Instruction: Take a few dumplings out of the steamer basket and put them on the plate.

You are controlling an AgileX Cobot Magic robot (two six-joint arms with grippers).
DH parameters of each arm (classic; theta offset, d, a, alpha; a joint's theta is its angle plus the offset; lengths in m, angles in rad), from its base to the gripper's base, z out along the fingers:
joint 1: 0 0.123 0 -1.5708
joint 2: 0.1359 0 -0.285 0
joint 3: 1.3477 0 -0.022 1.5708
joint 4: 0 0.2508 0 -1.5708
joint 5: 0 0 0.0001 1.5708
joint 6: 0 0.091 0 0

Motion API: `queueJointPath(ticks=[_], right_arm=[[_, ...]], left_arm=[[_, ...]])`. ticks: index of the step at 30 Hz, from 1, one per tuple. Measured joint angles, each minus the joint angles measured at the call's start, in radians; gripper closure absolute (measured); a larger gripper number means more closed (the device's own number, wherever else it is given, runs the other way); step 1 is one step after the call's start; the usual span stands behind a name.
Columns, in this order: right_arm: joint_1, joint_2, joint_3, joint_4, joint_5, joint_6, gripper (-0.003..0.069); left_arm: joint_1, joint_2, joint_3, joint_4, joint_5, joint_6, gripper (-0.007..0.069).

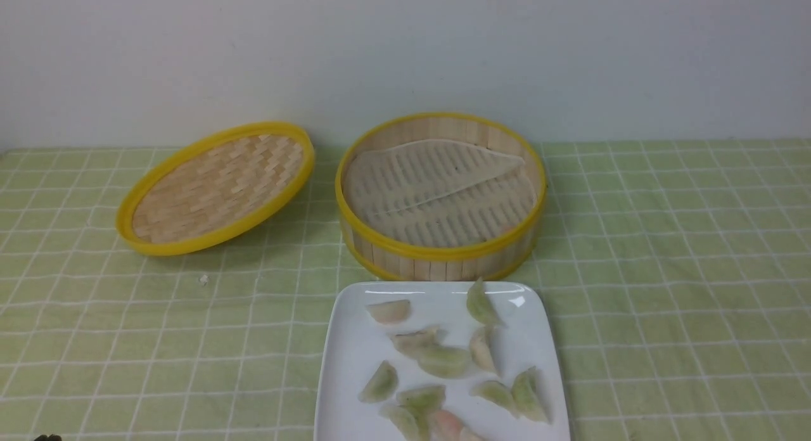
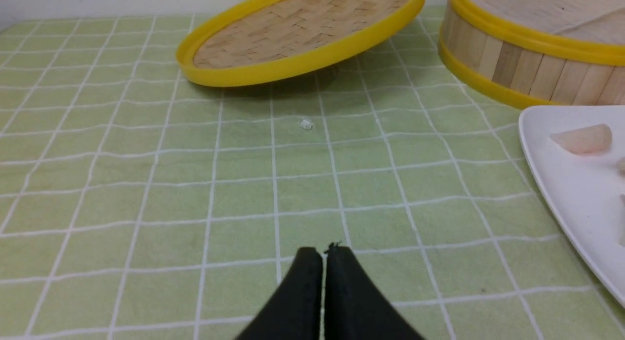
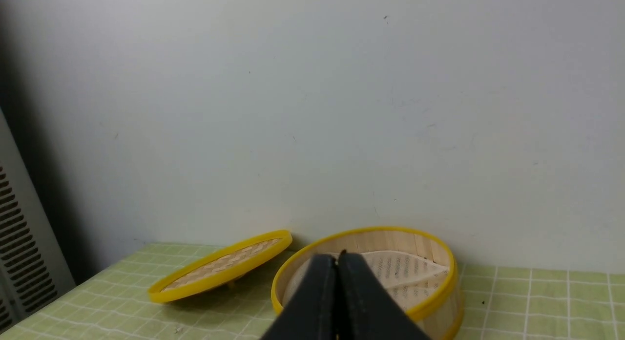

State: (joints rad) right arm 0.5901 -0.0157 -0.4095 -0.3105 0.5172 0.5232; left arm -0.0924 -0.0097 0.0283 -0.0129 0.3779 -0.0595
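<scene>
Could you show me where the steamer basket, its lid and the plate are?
steamer basket [image 1: 437, 252]: front view, near yellow rim.
lid [image 1: 215, 186]: front view, woven middle.
plate [image 1: 347, 358]: front view, bare white area at its left side.

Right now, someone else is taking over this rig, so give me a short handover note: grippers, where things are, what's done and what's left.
Left gripper: shut, empty, low over the tablecloth left of the plate.
Right gripper: shut, empty, raised, facing the steamer basket.
Steamer basket: open, behind the plate; only its liner shows inside, near floor hidden by the rim.
Lid: tilted, left of the basket.
Plate: holds about a dozen dumplings.
Done: dumplings moved.
Left: apparently nothing; check the basket's near side.
</scene>
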Motion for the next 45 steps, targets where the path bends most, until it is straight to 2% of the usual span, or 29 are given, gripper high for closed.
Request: queueJointPath(ticks=[32,36,39,40,41,42,45], right_arm=[[0.000,0.000,0.001,-0.018,-0.019,-0.003,0.0673],[0.000,0.000,0.024,0.010,-0.137,-0.078,0.0673],[0.000,0.000,0.040,0.109,-0.201,-0.205,0.0673],[0.000,0.000,0.043,0.198,-0.220,-0.302,0.0673],[0.000,0.000,0.045,0.207,-0.220,-0.312,0.0673],[0.000,0.000,0.047,0.268,-0.226,-0.376,0.0673],[0.000,0.000,0.049,0.310,-0.226,-0.444,0.0673]], left_arm=[[0.000,0.000,0.000,-0.006,0.001,0.003,0.0631],[0.000,0.000,0.000,-0.006,0.001,0.003,0.0631],[0.000,0.000,0.000,-0.006,0.001,0.003,0.0631],[0.000,0.000,0.000,-0.006,0.001,0.003,0.0631],[0.000,0.000,0.000,-0.006,0.001,0.003,0.0631],[0.000,0.000,0.000,-0.006,0.001,0.003,0.0631],[0.000,0.000,0.000,-0.006,0.001,0.003,0.0631]])
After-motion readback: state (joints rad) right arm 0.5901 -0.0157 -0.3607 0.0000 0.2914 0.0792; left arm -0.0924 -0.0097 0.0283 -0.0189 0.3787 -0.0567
